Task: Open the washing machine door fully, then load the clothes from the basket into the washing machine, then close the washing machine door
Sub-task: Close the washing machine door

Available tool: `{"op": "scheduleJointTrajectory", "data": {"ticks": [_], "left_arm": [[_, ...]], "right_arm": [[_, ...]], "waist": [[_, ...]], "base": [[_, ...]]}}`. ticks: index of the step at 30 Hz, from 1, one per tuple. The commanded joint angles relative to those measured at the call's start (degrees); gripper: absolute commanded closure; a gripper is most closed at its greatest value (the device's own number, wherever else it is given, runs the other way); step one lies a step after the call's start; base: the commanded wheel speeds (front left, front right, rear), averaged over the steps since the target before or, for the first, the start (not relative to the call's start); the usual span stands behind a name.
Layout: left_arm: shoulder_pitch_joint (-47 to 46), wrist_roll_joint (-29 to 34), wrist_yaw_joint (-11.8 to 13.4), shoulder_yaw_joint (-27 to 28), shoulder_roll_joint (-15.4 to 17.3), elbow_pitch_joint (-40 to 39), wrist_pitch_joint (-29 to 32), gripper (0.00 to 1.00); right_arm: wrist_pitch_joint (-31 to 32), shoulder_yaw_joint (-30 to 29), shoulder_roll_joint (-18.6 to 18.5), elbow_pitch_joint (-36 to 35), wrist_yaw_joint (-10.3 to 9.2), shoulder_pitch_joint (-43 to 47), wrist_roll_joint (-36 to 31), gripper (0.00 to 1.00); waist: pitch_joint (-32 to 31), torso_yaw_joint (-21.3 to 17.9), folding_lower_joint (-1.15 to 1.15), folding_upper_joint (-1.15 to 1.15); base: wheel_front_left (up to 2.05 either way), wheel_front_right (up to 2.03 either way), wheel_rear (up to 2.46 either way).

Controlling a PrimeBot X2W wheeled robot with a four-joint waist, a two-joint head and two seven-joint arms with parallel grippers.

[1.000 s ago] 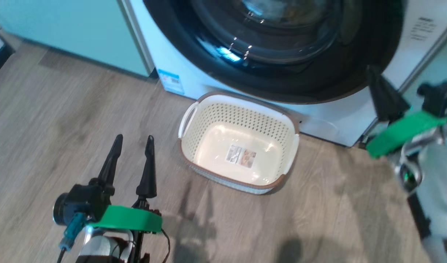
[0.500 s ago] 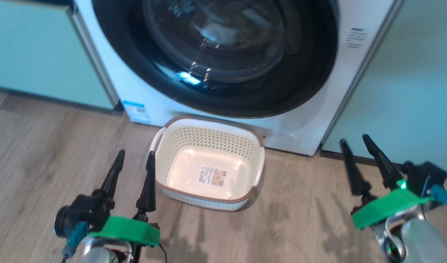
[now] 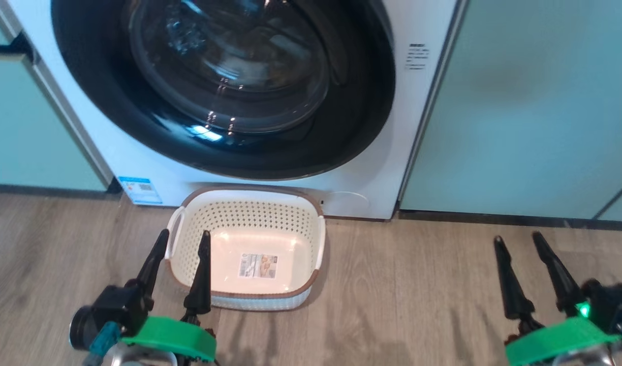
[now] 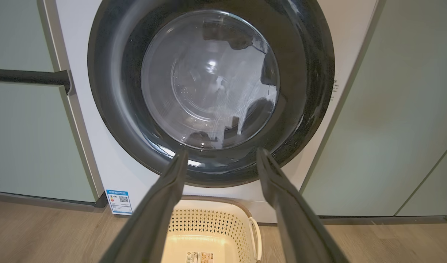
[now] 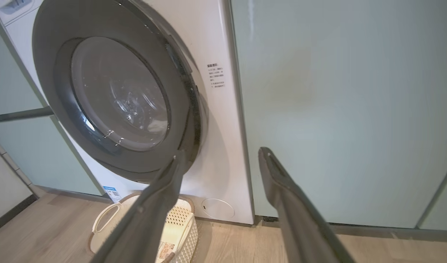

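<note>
The washing machine [image 3: 387, 168] stands ahead, and its round black washing machine door [image 3: 113, 127] lies flat against the front, looking shut; the left wrist view shows the washing machine door [image 4: 110, 120] square on. On the floor right below is the basket [image 3: 301, 229], holding just a label sticker. The clothes are hidden. My left gripper [image 3: 184, 235] is open beside the basket's near left corner, holding nothing. Off to the right of the basket, my right gripper [image 3: 517, 238] hangs open and empty above the floor. Its wrist view faces the washing machine door [image 5: 62, 120] and the basket [image 5: 183, 219].
Pale-green cabinet doors [image 3: 519, 112] flank the washing machine on both sides, with a dark bar handle [image 4: 26, 76] on the left one. Wood-look floor [image 3: 402, 295] spreads in front, between and around my grippers.
My right gripper has come away from the door's right edge, moved to the right and opened. The head camera has swung, shifting the whole scene. The left gripper has shifted and turned a little.
</note>
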Motion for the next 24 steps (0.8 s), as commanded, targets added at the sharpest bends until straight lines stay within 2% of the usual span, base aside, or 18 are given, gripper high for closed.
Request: {"op": "scheduleJointTrajectory", "data": {"ticks": [1,12,24], "left_arm": [[-1.0,-0.5,0.3,2.3,0.9,-2.1,0.2,0.0],[2.4,-1.3,1.1,2.7,1.4,-2.9,2.5,0.0],[3.1,-1.6,1.6,2.3,1.7,-3.9,3.7,0.0]], "right_arm": [[0.1,0.3,0.2,-3.2,-0.19,0.1,-0.4,0.0],[1.6,-0.5,0.2,-9.1,-0.19,6.6,1.2,0.0],[1.6,-0.6,0.2,-10.0,-0.19,7.1,1.9,0.0]], "waist": [[-0.6,-0.8,0.0,0.0],[-2.5,-2.2,0.0,0.0],[-2.6,-2.2,0.0,0.0]], "base": [[0.0,0.0,0.0],[0.0,0.0,0.0],[0.0,0.0,0.0]]}}
